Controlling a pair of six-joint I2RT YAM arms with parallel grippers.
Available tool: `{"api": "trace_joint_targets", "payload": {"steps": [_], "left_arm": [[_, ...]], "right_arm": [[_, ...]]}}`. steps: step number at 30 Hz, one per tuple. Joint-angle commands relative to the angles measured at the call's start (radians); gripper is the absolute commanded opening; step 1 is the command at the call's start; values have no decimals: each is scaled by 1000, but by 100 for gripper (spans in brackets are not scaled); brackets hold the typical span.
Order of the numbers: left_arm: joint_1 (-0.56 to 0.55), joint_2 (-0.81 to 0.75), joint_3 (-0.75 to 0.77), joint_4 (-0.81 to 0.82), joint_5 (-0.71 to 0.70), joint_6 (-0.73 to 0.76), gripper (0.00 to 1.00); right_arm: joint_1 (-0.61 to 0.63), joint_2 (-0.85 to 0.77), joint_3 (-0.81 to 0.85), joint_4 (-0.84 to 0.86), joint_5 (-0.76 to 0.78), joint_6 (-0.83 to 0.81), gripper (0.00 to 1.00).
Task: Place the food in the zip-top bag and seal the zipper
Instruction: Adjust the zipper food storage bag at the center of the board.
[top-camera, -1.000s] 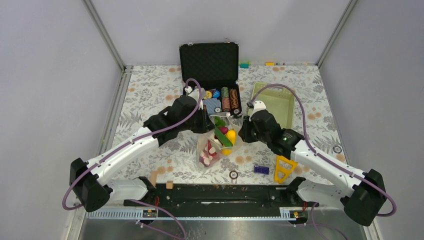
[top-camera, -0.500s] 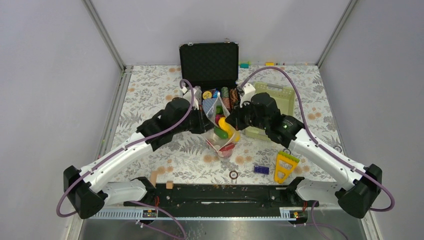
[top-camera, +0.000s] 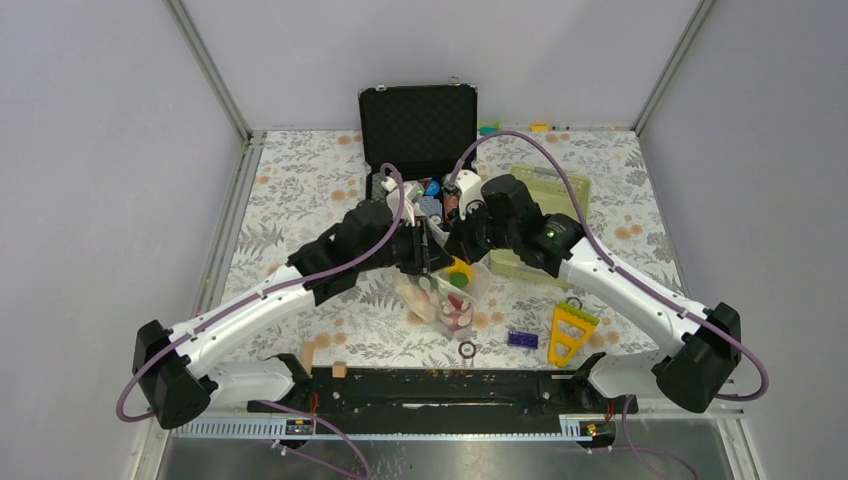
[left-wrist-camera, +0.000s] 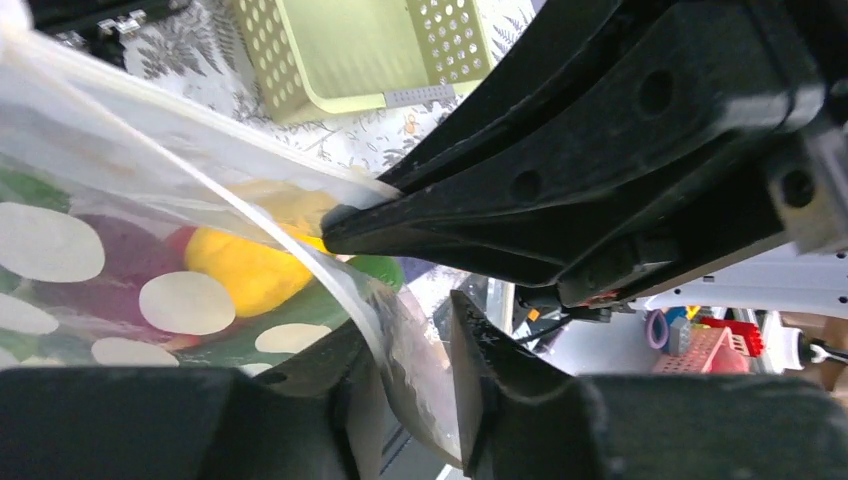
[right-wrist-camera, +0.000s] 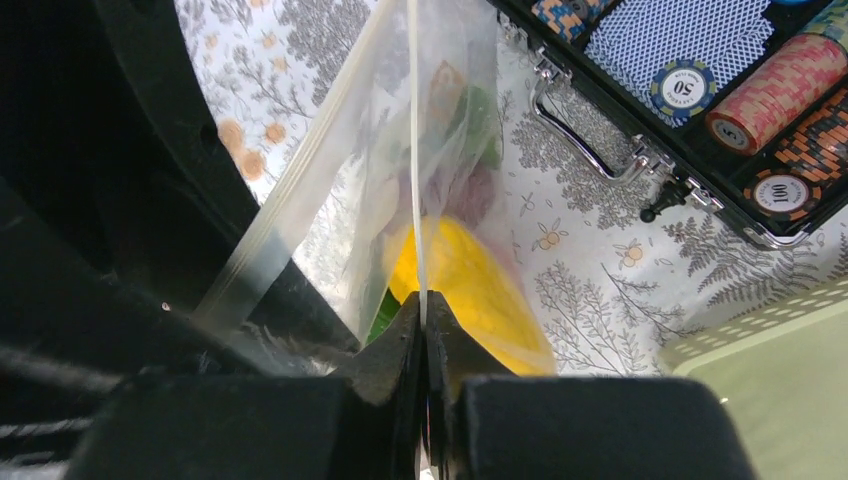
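Observation:
The zip-top bag (top-camera: 447, 300) hangs between my two grippers, its bottom low over the flowered table. The food shows through it: a yellow piece (top-camera: 459, 272), red, white and green pieces. My left gripper (top-camera: 432, 255) and right gripper (top-camera: 455, 243) meet at its top edge. In the left wrist view the left gripper (left-wrist-camera: 415, 350) has its jaws partly open, with bag film (left-wrist-camera: 150, 150) bunched between them above the yellow piece (left-wrist-camera: 250, 270). In the right wrist view the right gripper (right-wrist-camera: 424, 310) is shut on the zipper (right-wrist-camera: 415, 150), with yellow food (right-wrist-camera: 470, 280) behind.
An open black case (top-camera: 418, 120) of poker chips (right-wrist-camera: 770, 90) stands just behind the bag. A pale green basket (top-camera: 555, 200) sits at the right. A yellow triangle toy (top-camera: 568, 333), a blue brick (top-camera: 522, 339) and a ring (top-camera: 467, 349) lie near the front edge.
The bag rose off the table. My right gripper moved left along its top edge until it met the left gripper. The right wrist shifted towards the case.

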Motion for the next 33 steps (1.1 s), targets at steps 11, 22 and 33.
{"api": "trace_joint_targets", "payload": {"steps": [11, 22, 33], "left_arm": [[-7, -139, 57, -110, -48, 194, 99], [252, -263, 131, -285, -318, 259, 99], [637, -274, -210, 238, 604, 661, 99]], "right_arm": [[-28, -18, 54, -58, -119, -266, 7], [-75, -8, 86, -72, -187, -318, 6], [-104, 63, 153, -112, -247, -341, 6]]}}
